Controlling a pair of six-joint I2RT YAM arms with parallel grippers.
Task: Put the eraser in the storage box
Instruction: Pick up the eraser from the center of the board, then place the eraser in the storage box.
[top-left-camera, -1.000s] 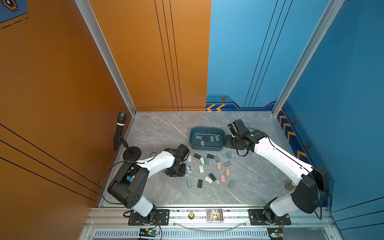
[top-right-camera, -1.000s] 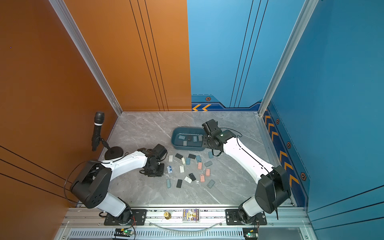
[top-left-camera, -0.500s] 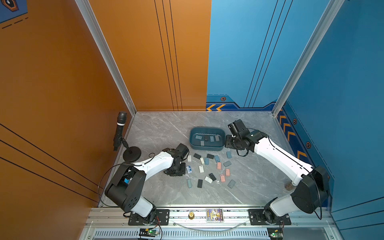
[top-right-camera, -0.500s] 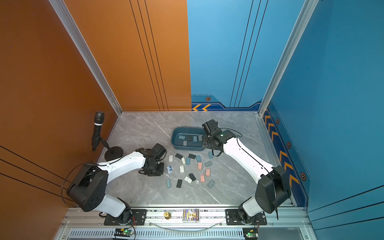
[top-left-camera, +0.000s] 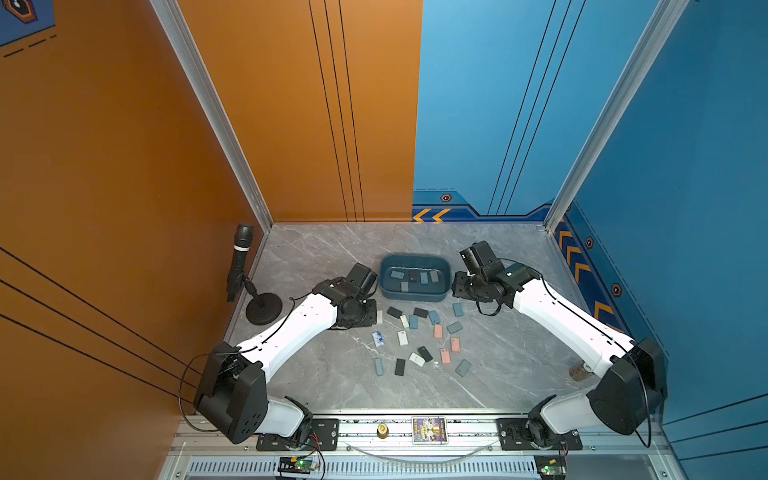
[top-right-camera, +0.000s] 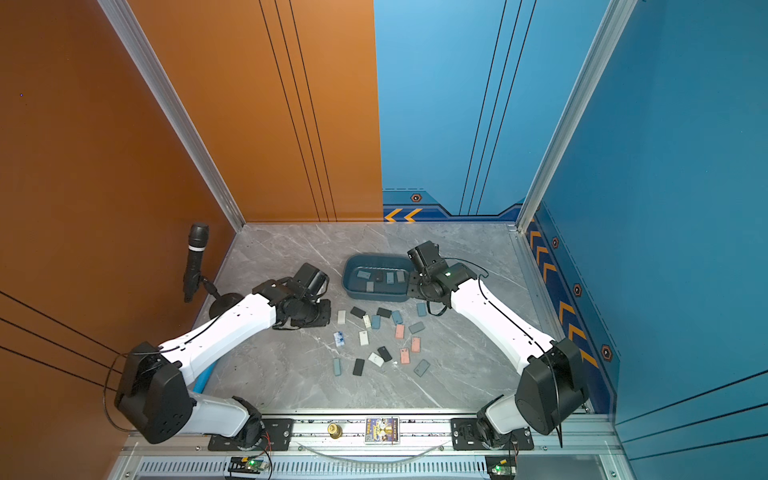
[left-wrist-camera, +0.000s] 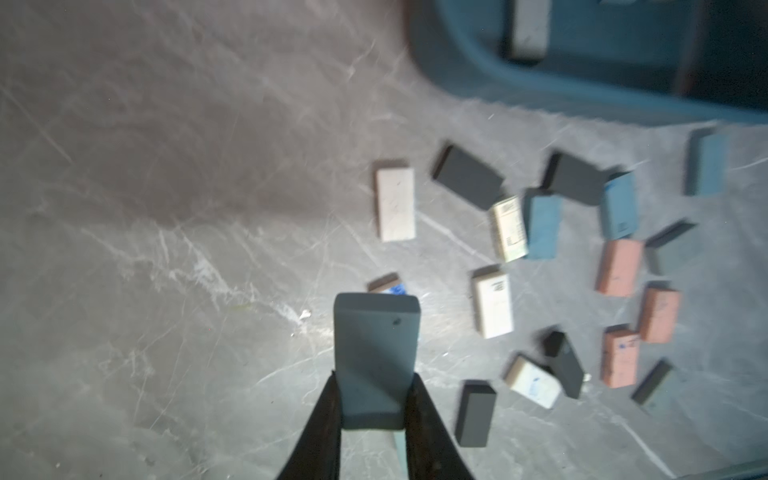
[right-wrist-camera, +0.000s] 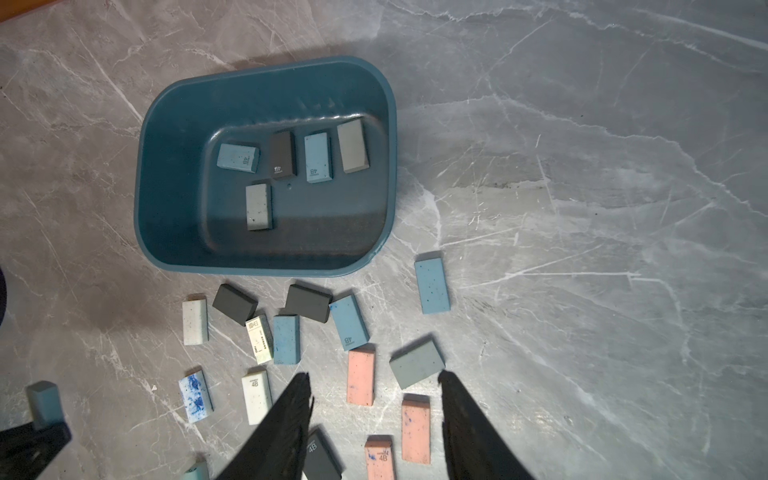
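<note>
My left gripper (left-wrist-camera: 374, 376) is shut on a grey-blue eraser (left-wrist-camera: 376, 353), held above the marble table. In both top views the left gripper (top-left-camera: 368, 309) sits just left of the storage box (top-left-camera: 413, 294), a dark teal tub holding several blue, black and grey erasers. The right wrist view shows the storage box (right-wrist-camera: 266, 270) and the held eraser (right-wrist-camera: 43, 401). My right gripper (right-wrist-camera: 374, 376) is open with nothing between its fingers, over loose erasers. In a top view the right gripper (top-left-camera: 463, 286) is by the box's right end.
Several loose erasers (top-left-camera: 415, 332), pink, blue, black, white and grey, lie scattered in front of the box. A microphone on a round stand (top-left-camera: 264, 307) stands by the orange wall at left. A small brown object (top-left-camera: 577, 372) lies beside the right arm's base.
My left gripper has finished closing on the grey-blue eraser and moved back from the loose pile toward the box. The right arm has not moved.
</note>
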